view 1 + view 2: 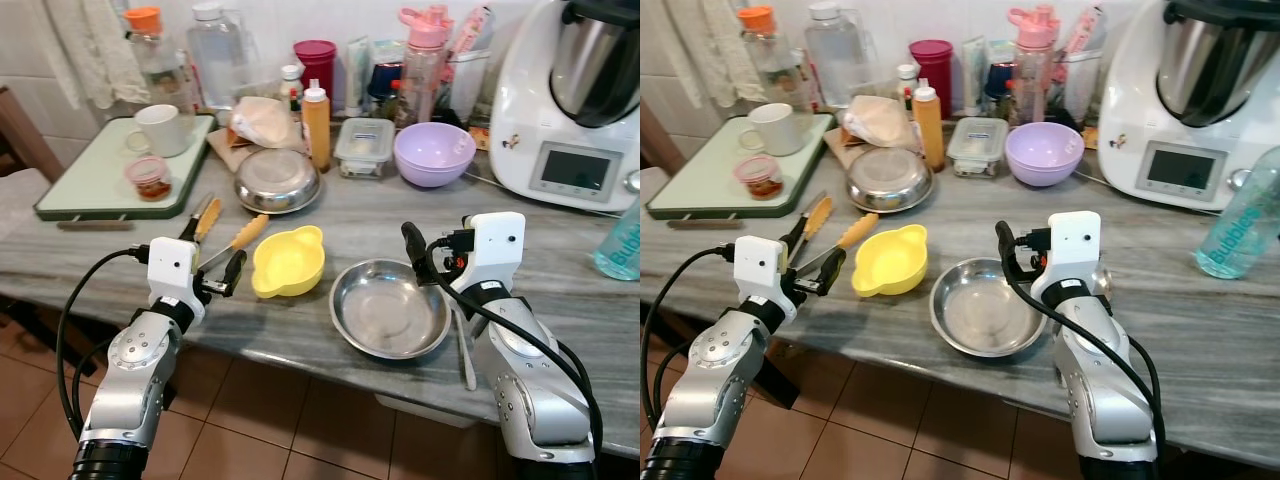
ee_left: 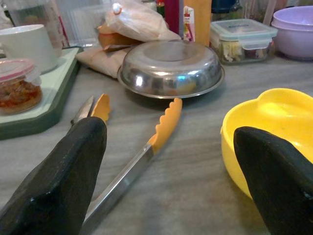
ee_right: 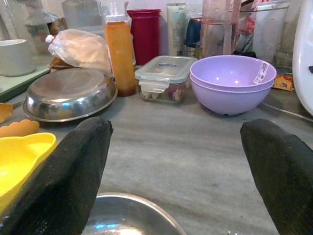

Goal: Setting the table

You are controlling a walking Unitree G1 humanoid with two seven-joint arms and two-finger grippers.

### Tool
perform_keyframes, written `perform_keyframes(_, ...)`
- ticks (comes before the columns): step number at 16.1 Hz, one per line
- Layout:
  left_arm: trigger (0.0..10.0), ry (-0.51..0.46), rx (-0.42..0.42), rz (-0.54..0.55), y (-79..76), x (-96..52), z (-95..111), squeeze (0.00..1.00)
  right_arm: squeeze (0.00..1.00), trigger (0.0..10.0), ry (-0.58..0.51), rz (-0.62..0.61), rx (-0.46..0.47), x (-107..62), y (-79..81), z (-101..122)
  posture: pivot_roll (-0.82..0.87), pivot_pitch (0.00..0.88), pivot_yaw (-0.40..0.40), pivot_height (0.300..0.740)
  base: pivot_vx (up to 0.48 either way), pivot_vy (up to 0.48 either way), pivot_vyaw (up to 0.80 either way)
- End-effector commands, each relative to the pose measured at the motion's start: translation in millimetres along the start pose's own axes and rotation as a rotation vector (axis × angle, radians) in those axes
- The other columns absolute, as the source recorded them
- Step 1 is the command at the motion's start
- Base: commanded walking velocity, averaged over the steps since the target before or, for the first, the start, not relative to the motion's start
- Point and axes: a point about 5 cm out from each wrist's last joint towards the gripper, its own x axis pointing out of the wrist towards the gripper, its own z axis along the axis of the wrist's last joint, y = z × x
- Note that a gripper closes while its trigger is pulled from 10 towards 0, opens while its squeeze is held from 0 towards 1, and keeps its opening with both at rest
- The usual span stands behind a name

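Left eye view: steel bowl [image 1: 390, 309] near counter edge [image 1: 300, 358]; spoon [image 1: 466, 350] possibly beside.

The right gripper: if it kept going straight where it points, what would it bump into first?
Probably the purple bowl. The right gripper, jaws open, points across bare counter towards it, though depth is hard to judge.

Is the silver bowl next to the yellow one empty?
Empty: the silver bowl shows only bare shiny metal inside, beside the yellow bowl.

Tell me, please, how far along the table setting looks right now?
Early. Done: nothing clearly placed. In hand: nothing; the left gripper hovers open by the tongs and yellow bowl, the right gripper open above the steel bowl. Left: laying everything out.
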Motion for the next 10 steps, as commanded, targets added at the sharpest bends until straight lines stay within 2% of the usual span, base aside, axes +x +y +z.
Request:
perform_keyframes(1, 10.0, -0.002, 0.013, 0.013, 2.8, -0.1, 3.5, 0.0, 0.0, 10.0, -0.002, -0.022, 0.005, 0.0, -2.7, 0.0, -0.08, 0.0, 0.064, 0.74, 0.0, 0.0, 0.0)
perform_keyframes(10, 10.0, 0.012, 0.016, 0.006, 2.7, 0.4, 3.5, 0.0, 0.0, 10.0, 0.002, -0.045, 0.016, 0.5, -5.3, -1.5, -0.08, 0.0, 0.065, 0.74, -0.265, 0.0, 0.0)
